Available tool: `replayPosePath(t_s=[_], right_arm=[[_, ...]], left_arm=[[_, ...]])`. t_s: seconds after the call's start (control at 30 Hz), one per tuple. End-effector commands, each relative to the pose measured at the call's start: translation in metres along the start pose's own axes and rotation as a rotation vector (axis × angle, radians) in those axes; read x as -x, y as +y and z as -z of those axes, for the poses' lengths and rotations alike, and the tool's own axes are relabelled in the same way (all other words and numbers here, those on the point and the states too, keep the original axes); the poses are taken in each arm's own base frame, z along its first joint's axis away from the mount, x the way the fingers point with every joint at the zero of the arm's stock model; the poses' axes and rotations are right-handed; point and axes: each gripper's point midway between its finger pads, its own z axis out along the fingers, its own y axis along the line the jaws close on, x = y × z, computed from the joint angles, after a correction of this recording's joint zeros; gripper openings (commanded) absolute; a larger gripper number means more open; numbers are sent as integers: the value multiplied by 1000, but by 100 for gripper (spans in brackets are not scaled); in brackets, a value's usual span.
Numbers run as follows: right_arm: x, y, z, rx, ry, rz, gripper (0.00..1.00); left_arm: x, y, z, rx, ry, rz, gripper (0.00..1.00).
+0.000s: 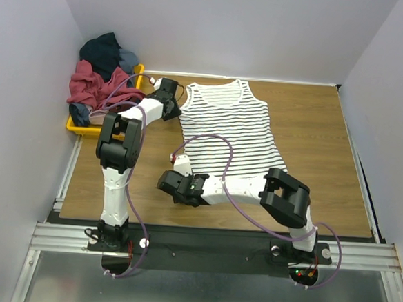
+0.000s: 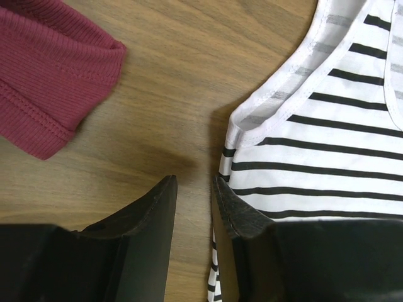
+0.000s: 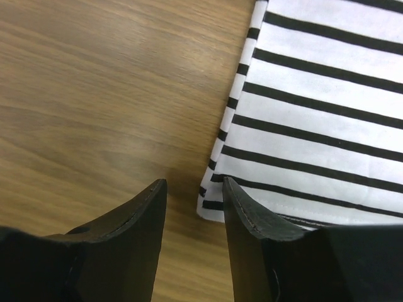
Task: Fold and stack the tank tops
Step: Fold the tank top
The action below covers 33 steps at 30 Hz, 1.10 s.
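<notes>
Where the yellow tray [image 1: 84, 127] sits off to the left of the left gripper [image 1: 169, 93], a red garment [image 1: 94, 88] and a dark garment [image 1: 101, 48] are heaped in it, the red one spilling over the rim toward that gripper. The left gripper stands partly open, low over the bench [image 1: 325, 166], at the shoulder of the striped tank top [image 1: 231, 129]. Bare wood shows between its jaws and nothing is pinched, though the jaw on the cloth side overlaps the top's edge. The tank top lies flat and spread out, neck away from the arms, reaching from one gripper to the other. At its near hem corner the right gripper [image 1: 169, 184] is likewise partly open and empty, wood in its gap, the corner just beside one jaw. Only the overhead view shows the whole top and the tray. The left wrist view alone shows the red garment's ribbed edge hanging out over the wood ahead of the gripper, apart from the stripes, and the right wrist view alone shows the hem's stitched corner [image 3: 211, 211].
</notes>
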Motion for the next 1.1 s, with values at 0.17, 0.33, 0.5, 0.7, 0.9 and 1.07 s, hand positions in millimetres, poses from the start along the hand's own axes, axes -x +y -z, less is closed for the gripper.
replayPosePath(t_s=[0.17,0.33,0.5,0.7,0.9,1.07], right_arm=[[-10,-9,-10,-57,0,-8,36],[-18,-18,-6,-63,16,-13,13],[-22,-40,13,-69,9,-32,9],[-29,-56,36,-19,9,-54,8],[-28,-50,39,15,18,-54,8],[-26,-45,41,36,22,-55,8]], left_arm=[[40,-14,24,-47,-88,10,40],[36,-14,28,-60,-79,27,40],[36,-17,46,-113,-103,98,40],[26,-17,50,-144,-84,121,40],[10,-18,44,-177,-55,123,40],[10,-22,35,-195,-64,116,39]])
